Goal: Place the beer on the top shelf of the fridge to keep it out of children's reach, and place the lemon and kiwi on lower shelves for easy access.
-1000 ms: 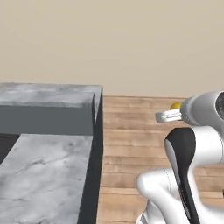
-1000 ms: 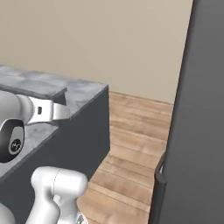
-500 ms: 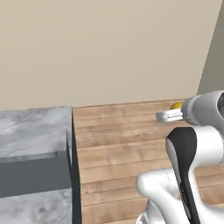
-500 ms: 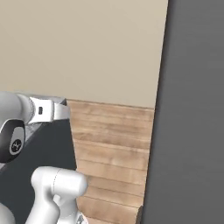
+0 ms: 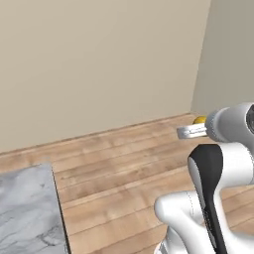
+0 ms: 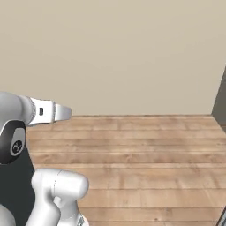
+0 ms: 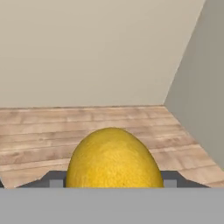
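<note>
The lemon, yellow and round, sits between my two dark fingertips in the hand view, and my gripper is shut on it. In the left base view a bit of the lemon peeks out above the gripper, held level well above the wooden floor. The right base view has the hand pointing right at the same height. A dark grey strip of the side wall stands at that view's right edge.
The grey marble counter lies at the lower left of the left base view, and its dark side stands behind the arm in the right base view. Beige walls meet in a corner ahead. Bare wooden floor stretches in front.
The whole picture has shifted, so the base has turned. The counter slid off to the left and the dark fridge panel to the far right. The lemon stays in the gripper.
</note>
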